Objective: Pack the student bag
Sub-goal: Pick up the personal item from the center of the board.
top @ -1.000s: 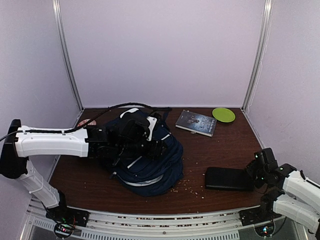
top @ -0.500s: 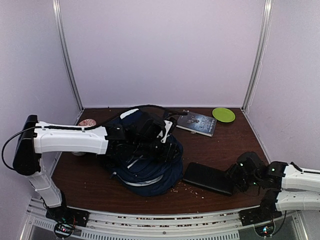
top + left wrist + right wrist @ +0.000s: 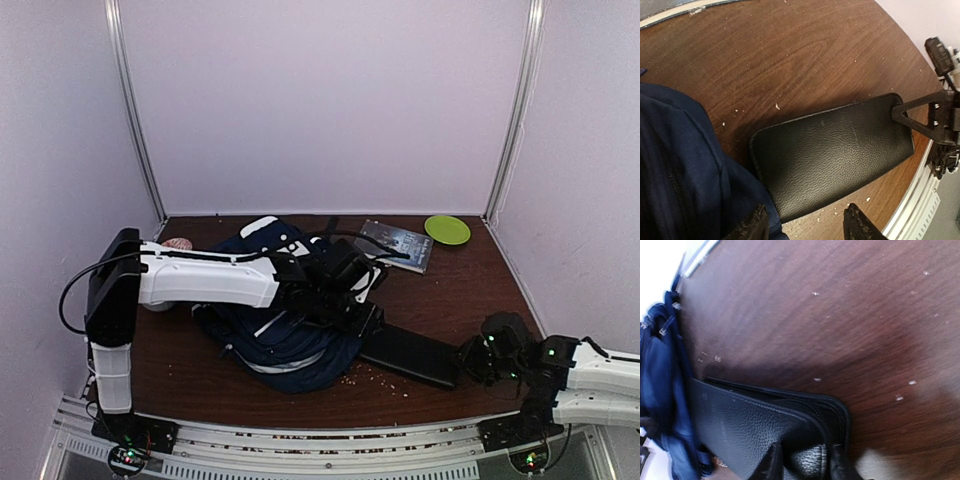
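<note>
Now right end effector [image 3: 806,466] clamps black case [image 3: 835,157] edge (left end effector [image 3: 805,226] apart).

- Table [image 3: 840,300]: dark brown wood grain, fills most of view; pale crumbs [image 3: 912,383] scattered over it.
- Black case [image 3: 750,430]: grained leather-like skin, zip line round rounded corner; sits lower centre, shadow on wood beyond it.
- Right gripper [image 3: 805,462]: two dark fingers [image 3: 774,460] at bottom edge, one each side of case's near end, pinching it.
- Student bag [image 3: 660,365]: navy fabric, far left edge; case's far end reaches it, contact unclear.
</note>
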